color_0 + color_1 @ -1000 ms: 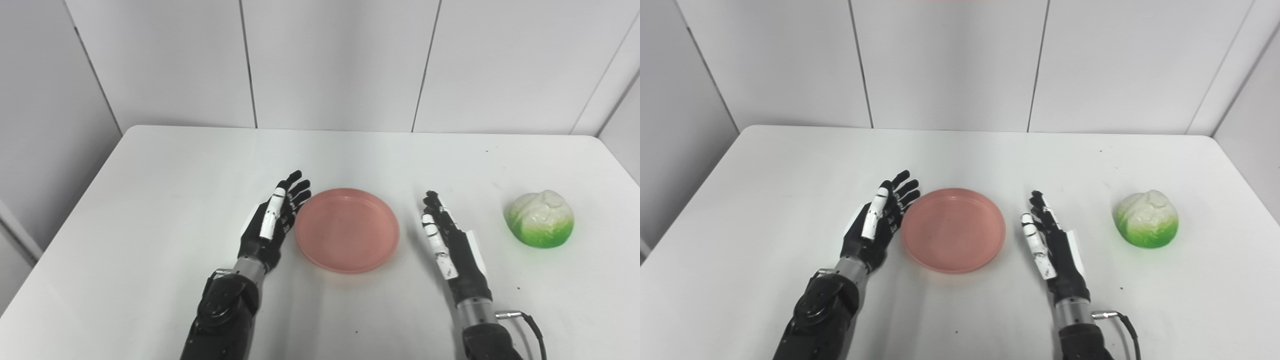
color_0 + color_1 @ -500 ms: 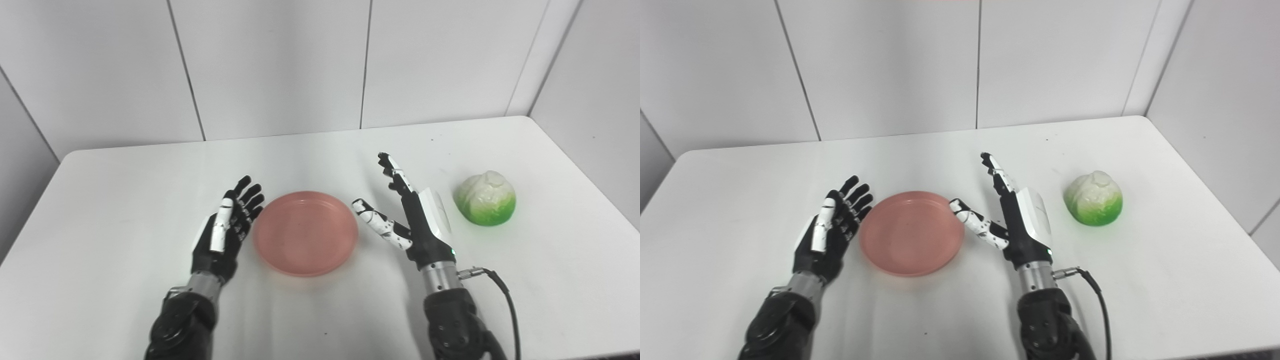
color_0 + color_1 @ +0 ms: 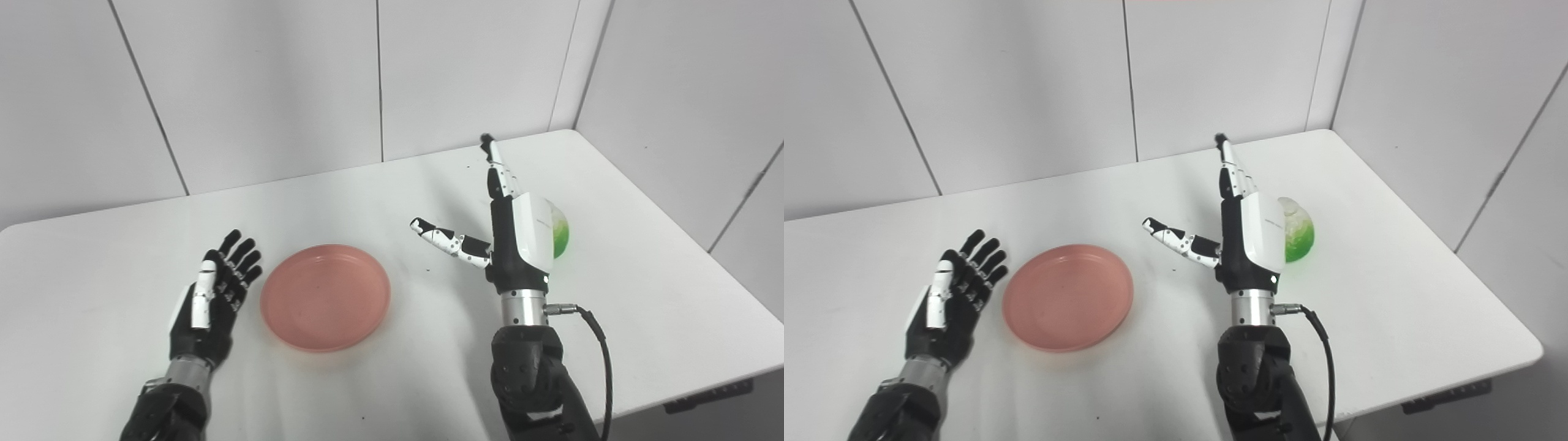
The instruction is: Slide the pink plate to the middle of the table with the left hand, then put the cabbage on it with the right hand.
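Pink and shallow, the plate (image 3: 325, 296) lay flat on the white table (image 3: 643, 288), lower centre-left of the frame, nothing on it. It looked like stiff, light plastic with a low raised rim, likely to skate easily over the smooth top. Just right of centre sat the cabbage (image 3: 1297, 230), white above and bright green below, largely hidden behind the right hand (image 3: 1244, 236). Judging by its glossy, moulded look it was probably a light, firm toy, rounded and a bit slippery, so a grip wrapping its widest part from the side or from above, fingers on one flank and thumb on the other, would seem safest.

That right hand stood upright beside the cabbage, on its left in the frame, fingers straight up and thumb splayed toward the plate, spread wide and holding nothing; whether it touched the cabbage could not be told. At the lower left, the left hand (image 3: 209, 303) rested just beside the plate's left rim, palm turned toward the plate, fingers spread apart, also empty.
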{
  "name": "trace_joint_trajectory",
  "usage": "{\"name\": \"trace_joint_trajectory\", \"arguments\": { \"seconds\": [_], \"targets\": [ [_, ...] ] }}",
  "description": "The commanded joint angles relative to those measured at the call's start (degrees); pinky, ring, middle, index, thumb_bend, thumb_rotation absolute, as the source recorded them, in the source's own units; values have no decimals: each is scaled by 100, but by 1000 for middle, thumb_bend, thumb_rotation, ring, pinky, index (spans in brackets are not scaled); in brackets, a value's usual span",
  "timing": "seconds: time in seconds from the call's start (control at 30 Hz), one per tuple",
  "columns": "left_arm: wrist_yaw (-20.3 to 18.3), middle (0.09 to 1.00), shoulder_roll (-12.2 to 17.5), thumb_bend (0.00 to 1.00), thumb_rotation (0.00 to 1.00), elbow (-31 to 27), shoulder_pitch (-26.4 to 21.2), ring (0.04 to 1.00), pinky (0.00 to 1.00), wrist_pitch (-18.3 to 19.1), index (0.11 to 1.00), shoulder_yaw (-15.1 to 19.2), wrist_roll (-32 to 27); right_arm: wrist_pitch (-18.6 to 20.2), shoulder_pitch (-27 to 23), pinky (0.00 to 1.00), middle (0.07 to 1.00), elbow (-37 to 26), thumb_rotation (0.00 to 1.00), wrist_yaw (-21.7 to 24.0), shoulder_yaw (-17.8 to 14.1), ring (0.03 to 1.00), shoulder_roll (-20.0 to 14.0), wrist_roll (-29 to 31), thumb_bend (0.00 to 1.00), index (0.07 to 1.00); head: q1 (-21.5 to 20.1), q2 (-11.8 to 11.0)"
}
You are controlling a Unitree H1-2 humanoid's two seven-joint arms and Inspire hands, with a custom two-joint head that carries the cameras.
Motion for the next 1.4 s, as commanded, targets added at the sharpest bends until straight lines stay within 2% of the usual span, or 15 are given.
{"name": "trace_joint_trajectory", "arguments": {
  "seconds": [0.0, 0.1, 0.27, 0.47, 0.53, 0.63, 0.77, 0.97, 1.17, 1.37],
  "targets": [
    [25, 913, 102, 447, 1000, 395, 240, 911, 916, 179, 910, 19, 45, 197, -204, 790, 950, -255, 530, -52, -42, 903, -3, -195, 1000, 987, -40, 2],
    [-15, 915, 136, 446, 1000, 474, 207, 915, 923, 168, 910, 37, 32, 581, -171, 729, 973, -345, 538, -17, -108, 889, 57, -417, 1000, 999, -95, 1],
    [-90, 912, 181, 437, 1000, 541, 172, 913, 925, 176, 907, 78, -11, 996, -116, 711, 996, -338, 521, -121, -175, 896, 168, -611, 998, 1000, -175, 15],
    [-176, 917, 224, 434, 1000, 644, 128, 916, 929, 167, 911, 136, -124, 1229, -70, 656, 1000, -220, 531, -443, -333, 875, 224, -725, 996, 1000, -215, 36],
    [-191, 921, 243, 434, 1000, 667, 118, 919, 929, 153, 914, 137, -134, 1272, -58, 700, 1000, -221, 524, -473, -357, 898, 214, -738, 987, 1000, -238, 42],
    [-202, 923, 277, 433, 1000, 704, 103, 921, 930, 152, 914, 143, -137, 1259, 1, 716, 1000, -240, 524, -560, -455, 907, 157, -621, 977, 1000, -289, 47],
    [-191, 920, 283, 431, 1000, 730, 82, 918, 922, 192, 908, 186, -176, 1233, 17, 644, 1000, -293, 528, -628, -603, 869, 110, -474, 990, 1000, -328, 46],
    [-215, 914, 294, 423, 1000, 805, 53, 911, 921, 166, 907, 236, -224, 1516, 5, 589, 1000, -482, 568, -455, -818, 839, -5, -437, 1000, 1000, -385, 59],
    [-230, 914, 298, 414, 1000, 817, 38, 913, 925, 205, 904, 269, -256, 1800, -43, 606, 1000, -456, 544, -79, -941, 847, -90, -396, 1000, 1000, -439, 83],
    [-254, 914, 305, 410, 1000, 863, 21, 914, 928, 205, 904, 294, -307, 1795, -111, 623, 987, -269, 494, 112, -1061, 841, -147, -194, 1000, 1000, -439, 83]
  ]
}}
